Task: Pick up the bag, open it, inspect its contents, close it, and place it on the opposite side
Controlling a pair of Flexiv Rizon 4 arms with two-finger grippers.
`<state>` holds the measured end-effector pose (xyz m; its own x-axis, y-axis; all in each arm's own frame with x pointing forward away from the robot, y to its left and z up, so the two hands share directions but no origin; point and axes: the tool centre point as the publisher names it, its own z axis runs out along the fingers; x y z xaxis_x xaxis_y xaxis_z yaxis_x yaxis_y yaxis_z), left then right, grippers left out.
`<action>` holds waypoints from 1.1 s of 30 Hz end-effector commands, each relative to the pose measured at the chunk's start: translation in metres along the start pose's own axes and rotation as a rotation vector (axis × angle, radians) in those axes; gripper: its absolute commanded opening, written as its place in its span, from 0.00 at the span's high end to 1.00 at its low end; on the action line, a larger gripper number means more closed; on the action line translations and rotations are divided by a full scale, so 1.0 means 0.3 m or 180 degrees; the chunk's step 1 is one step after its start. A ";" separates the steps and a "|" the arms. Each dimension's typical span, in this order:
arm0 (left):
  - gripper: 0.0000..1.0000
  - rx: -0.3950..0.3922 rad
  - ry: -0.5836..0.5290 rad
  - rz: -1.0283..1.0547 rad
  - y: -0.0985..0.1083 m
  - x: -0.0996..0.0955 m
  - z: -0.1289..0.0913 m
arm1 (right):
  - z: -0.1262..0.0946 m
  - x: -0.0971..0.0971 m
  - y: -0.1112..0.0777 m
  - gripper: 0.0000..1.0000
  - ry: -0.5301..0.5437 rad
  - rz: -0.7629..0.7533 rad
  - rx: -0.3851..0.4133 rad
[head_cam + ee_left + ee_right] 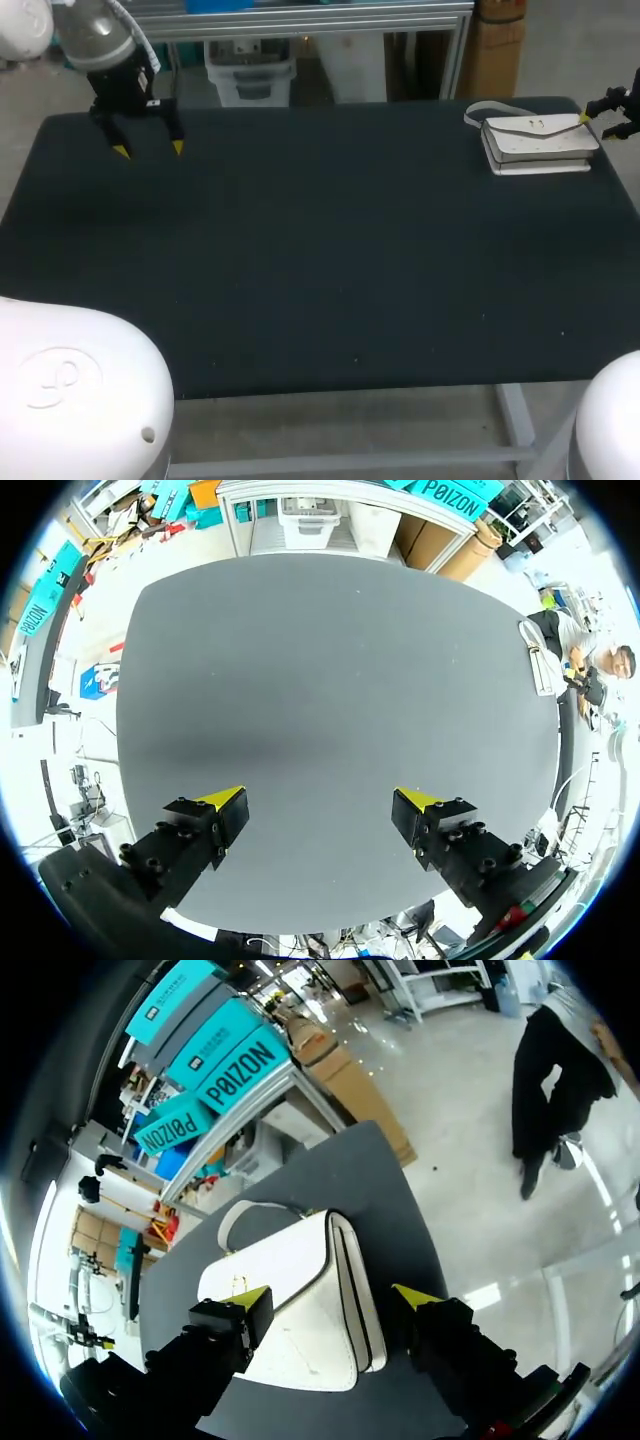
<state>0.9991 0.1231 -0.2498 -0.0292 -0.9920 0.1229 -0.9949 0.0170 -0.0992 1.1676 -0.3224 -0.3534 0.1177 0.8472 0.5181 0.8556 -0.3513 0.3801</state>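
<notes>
A white handbag [540,143] with a flap and a thin strap [485,108] lies shut on the black table near its far right corner. My right gripper [597,118] is at the bag's right end, open. In the right wrist view its yellow tips [330,1300] stand wide apart over the handbag [300,1300], one above the flap and one beside the bag's edge. At the far left corner my left gripper [148,149] hangs well above the table, open and holding nothing. The left wrist view shows this gripper [325,800] over bare table, with the handbag [540,660] small at the far side.
The black table top [320,270] spreads between the two grippers. The bag lies close to the table's far edge and right edge [625,190].
</notes>
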 end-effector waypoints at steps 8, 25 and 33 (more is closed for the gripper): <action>0.00 0.0020 -0.0049 0.0047 0.029 0.007 -0.036 | -0.203 0.130 -0.094 0.00 -0.0244 -0.0331 0.0039; 0.00 0.0080 -0.0131 0.0125 0.054 -0.003 -0.074 | -0.319 0.242 -0.191 0.00 -0.0584 -0.0688 0.0369; 0.00 0.0045 -0.0174 0.0143 0.054 -0.013 -0.089 | -0.319 0.242 -0.191 0.00 -0.0584 -0.0688 0.0369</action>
<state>0.9804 0.1310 -0.2278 -0.0679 -0.9955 0.0664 -0.9911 0.0597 -0.1193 1.0800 -0.2791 -0.2643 0.0049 0.9583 0.2859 0.9219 -0.1151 0.3700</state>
